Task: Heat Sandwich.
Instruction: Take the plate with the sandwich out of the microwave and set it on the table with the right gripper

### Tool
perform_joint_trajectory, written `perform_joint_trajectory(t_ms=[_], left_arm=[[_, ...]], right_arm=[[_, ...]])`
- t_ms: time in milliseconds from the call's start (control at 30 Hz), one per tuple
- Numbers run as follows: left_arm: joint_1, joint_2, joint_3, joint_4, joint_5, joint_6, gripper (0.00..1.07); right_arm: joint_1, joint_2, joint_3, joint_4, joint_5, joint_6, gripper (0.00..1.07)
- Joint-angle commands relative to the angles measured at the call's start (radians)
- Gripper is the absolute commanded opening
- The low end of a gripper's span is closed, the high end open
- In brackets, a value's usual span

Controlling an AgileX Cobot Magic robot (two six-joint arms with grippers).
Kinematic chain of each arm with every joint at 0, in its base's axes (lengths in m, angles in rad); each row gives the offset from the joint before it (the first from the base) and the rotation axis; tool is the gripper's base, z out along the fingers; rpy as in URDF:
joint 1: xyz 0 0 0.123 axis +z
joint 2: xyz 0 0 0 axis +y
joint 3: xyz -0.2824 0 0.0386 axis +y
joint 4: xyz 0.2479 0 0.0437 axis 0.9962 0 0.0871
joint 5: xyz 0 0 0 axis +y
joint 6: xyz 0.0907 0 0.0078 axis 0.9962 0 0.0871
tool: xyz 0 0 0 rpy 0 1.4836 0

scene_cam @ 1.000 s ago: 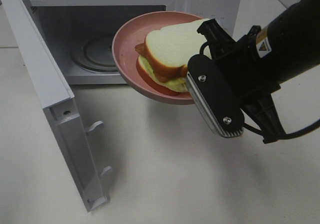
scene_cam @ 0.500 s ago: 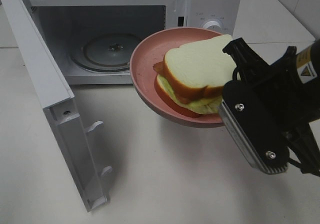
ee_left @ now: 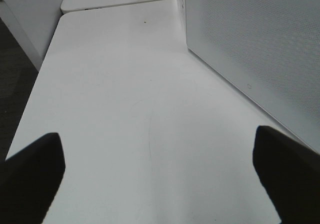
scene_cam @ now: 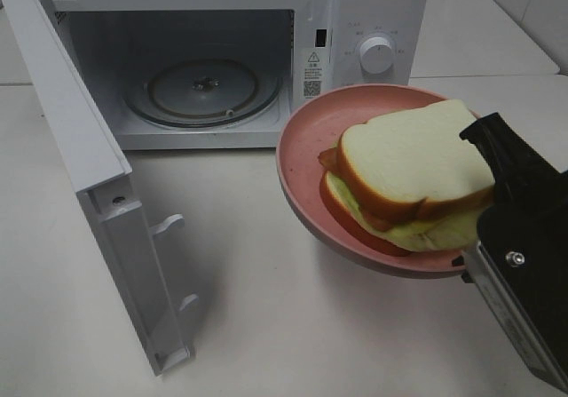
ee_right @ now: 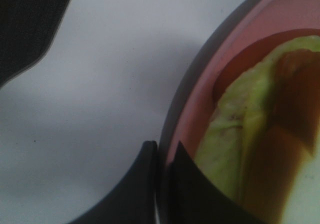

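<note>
The sandwich (scene_cam: 413,170), white bread with a yellow-green filling, lies on a round pink plate (scene_cam: 306,162) held tilted above the table, to the right of the open microwave (scene_cam: 373,6). My right gripper (scene_cam: 472,259) is shut on the plate's right rim. In the right wrist view its fingertips (ee_right: 162,156) pinch the plate (ee_right: 200,98) edge, with the sandwich (ee_right: 240,134) just beside them. My left gripper (ee_left: 160,156) is open over bare table, holding nothing; it does not appear in the exterior high view.
The microwave door (scene_cam: 80,166) swings out to the left and toward the front. A glass turntable (scene_cam: 202,91) sits inside the cavity. The control knob (scene_cam: 376,55) is on the right panel. A white perforated panel (ee_left: 255,48) stands beside the left gripper.
The right gripper has carried the plate and sandwich rightward and toward the front, away from the microwave opening. The turntable is now fully in sight. The left gripper stays open.
</note>
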Motion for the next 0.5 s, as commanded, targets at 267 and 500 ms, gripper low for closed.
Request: perform_joint_trajectory(t_ms=[267,500], left_arm=[[-0.003,-0.027,0.003,0.003,-0.007,-0.007,0.98],[-0.003,-0.027,0.003,0.003,-0.007,-0.007,0.98]], right_arm=[[-0.005,-0.069,0.027,-0.144,0.028,0.252,0.00],[-0.005,-0.069,0.027,-0.271,0.055,0.510,0.00]])
